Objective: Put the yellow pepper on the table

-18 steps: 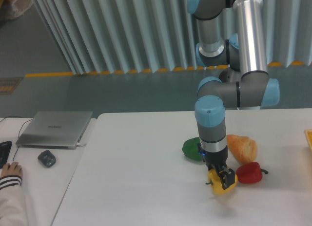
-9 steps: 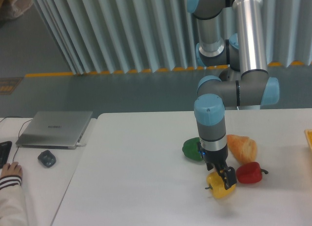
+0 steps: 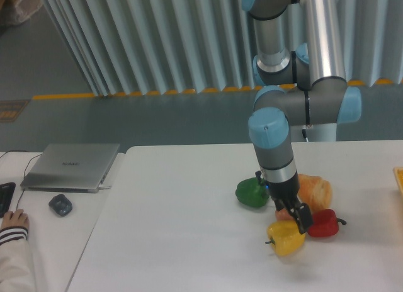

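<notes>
The yellow pepper (image 3: 286, 238) lies on the white table (image 3: 176, 241), stem pointing left, just left of the red pepper (image 3: 323, 223). My gripper (image 3: 295, 218) hangs tilted well above the yellow pepper. Its jaws look open and hold nothing. One dark finger (image 3: 305, 219) ends close to the pepper's upper right edge in the picture.
A green pepper (image 3: 252, 193) and an orange-tan bread (image 3: 313, 190) lie behind the gripper. On the side desk to the left are a closed laptop (image 3: 71, 167), a mouse (image 3: 60, 205) and a person's hand (image 3: 12, 224). A yellow object shows at the right edge (image 3: 399, 179).
The gripper has let go of the yellow pepper, risen and tilted to the right. The pepper now rests on the table at about the same spot.
</notes>
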You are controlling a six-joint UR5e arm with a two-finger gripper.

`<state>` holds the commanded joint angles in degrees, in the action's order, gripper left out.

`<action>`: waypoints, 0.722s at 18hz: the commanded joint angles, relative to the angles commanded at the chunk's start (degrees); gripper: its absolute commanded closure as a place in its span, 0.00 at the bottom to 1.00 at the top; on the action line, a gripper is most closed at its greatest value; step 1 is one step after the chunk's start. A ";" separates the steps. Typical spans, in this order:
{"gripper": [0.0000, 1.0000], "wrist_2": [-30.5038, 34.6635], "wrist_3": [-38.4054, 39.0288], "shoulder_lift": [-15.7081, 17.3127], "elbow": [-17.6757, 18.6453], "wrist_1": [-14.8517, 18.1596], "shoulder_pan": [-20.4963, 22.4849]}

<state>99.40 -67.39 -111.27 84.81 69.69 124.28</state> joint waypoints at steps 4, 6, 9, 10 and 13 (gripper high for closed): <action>0.00 -0.09 -4.58 1.58 0.17 1.68 1.41; 0.00 -0.09 -6.87 2.63 0.53 2.20 2.98; 0.00 -0.53 -9.68 3.69 0.62 3.26 4.74; 0.00 -0.53 -10.04 3.78 0.62 3.43 5.01; 0.00 -0.97 -10.83 5.45 0.44 5.71 7.20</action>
<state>98.44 -78.22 -105.83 85.25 75.40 131.48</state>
